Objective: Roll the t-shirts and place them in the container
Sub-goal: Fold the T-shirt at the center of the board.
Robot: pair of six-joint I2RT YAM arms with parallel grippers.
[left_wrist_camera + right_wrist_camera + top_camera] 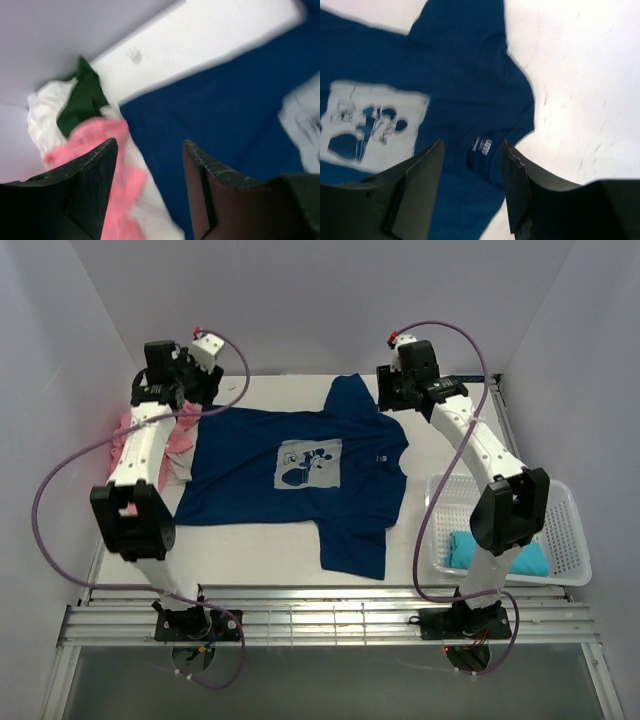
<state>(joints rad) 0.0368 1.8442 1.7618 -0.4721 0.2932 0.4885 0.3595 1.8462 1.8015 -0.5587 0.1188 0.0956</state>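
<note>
Jaws on both arms stood apart with nothing in them: the left gripper (pixel 150 146) hovered by the hem edge of the dark blue t-shirt (pixel 250 465), the right gripper (pixel 472 146) over its collar end. That shirt lay spread flat, print up, across the table (pixel 250 555), not yet rolled at all. A teal t-shirt (pixel 465 548) sat bundled in the white mesh basket (pixel 565 540), seemingly finished. Beside the left arm, the pink t-shirt (pixel 100 137), white t-shirt (pixel 40 120) and dark green t-shirt (pixel 82 100) waited in a heap, so I judged most of the job remained.
</note>
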